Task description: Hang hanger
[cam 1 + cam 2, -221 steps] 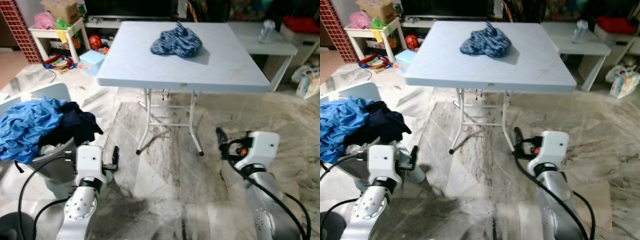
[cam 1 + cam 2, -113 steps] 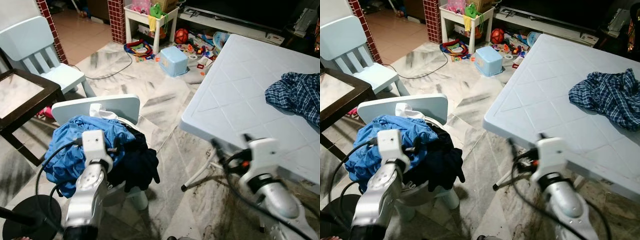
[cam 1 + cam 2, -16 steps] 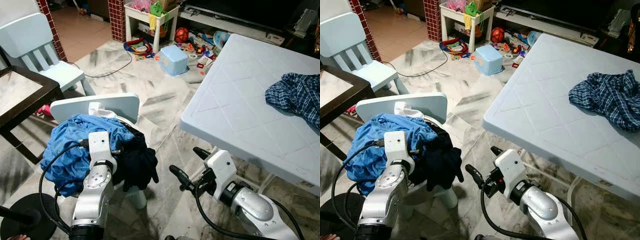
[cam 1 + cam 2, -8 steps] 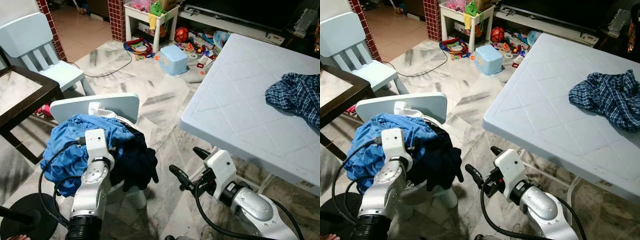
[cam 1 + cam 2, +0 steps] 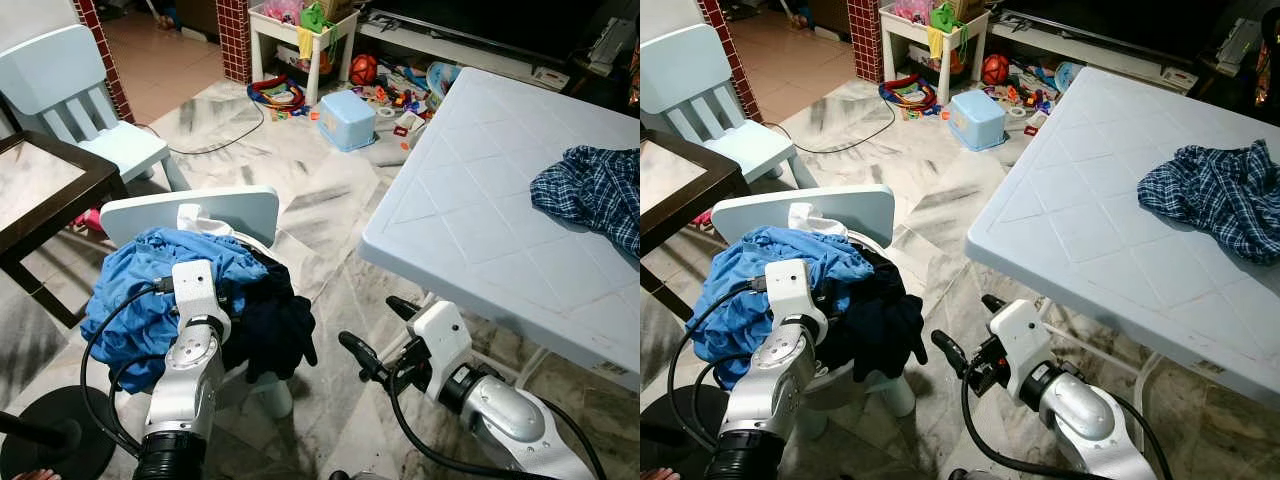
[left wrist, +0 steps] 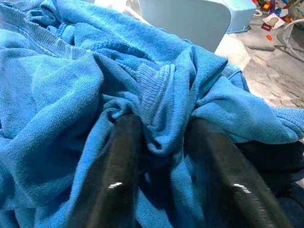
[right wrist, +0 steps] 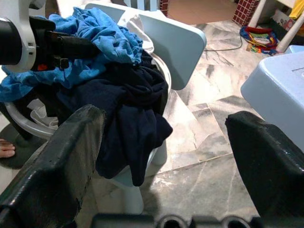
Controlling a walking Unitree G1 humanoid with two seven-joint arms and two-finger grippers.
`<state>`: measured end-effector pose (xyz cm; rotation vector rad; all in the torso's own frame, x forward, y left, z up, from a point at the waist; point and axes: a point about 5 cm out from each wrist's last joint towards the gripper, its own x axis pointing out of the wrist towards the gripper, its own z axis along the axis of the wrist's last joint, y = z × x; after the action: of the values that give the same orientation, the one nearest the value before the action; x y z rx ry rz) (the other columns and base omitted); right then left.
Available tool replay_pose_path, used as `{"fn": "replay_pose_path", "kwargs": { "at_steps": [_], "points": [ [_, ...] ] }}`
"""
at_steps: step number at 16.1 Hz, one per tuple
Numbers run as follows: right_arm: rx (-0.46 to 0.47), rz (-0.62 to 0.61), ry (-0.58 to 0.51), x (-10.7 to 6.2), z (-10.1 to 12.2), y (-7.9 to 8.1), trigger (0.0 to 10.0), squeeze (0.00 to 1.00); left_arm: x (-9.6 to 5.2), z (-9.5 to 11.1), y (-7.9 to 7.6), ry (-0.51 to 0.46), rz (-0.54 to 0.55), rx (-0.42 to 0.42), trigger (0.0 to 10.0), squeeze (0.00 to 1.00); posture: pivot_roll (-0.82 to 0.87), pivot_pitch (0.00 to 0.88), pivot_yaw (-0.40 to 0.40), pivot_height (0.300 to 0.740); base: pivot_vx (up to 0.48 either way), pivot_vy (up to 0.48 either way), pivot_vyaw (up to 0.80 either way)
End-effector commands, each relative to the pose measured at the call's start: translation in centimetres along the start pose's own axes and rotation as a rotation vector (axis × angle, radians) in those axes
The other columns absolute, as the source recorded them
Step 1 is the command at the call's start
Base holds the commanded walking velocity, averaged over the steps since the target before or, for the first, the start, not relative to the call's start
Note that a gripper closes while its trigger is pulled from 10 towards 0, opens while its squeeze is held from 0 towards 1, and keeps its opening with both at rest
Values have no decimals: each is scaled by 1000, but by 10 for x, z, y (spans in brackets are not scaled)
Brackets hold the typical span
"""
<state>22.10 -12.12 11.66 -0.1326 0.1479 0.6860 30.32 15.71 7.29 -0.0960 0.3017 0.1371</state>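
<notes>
left claw [image 6: 159, 142] | clamped on blue garment [image 5: 140, 290] (chair pile) | right claw [image 5: 970, 335] | low, fingers apart

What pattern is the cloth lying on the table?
Blue and white checks on the cloth, clearest in the right eye view.

A: Where is the left claw [image 6: 159, 142]?
B: At lower left of the head views, at the end of the raised silver left arm [image 5: 185, 385]; its two black fingers [image 6: 114, 175] are pinched close together, with blue fabric bunched between them.
A: And the right claw [image 5: 378, 335]?
B: Lower centre, pointing toward frame left from the bent right arm [image 5: 495, 415], fingers [image 7: 57, 161] spread wide and holding nothing.
</notes>
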Motion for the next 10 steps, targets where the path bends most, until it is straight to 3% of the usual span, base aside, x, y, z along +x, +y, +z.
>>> {"fn": "replay_pose_path", "kwargs": {
  "at_steps": [1, 10],
  "points": [
    [-11, 1, 3, 0, 0, -1, 10000, 0, 1, 0, -4, -4, -25, 15, 0, 0, -69, 132, -112, 740, 0, 0, 0],
    [-13, -3, 2, 1, 0, -2, 10000, 0, 0, 5, -11, -65, -82, 112, 0, 0, -68, 131, -110, 740, 0, 0, 0]
  ]
}}
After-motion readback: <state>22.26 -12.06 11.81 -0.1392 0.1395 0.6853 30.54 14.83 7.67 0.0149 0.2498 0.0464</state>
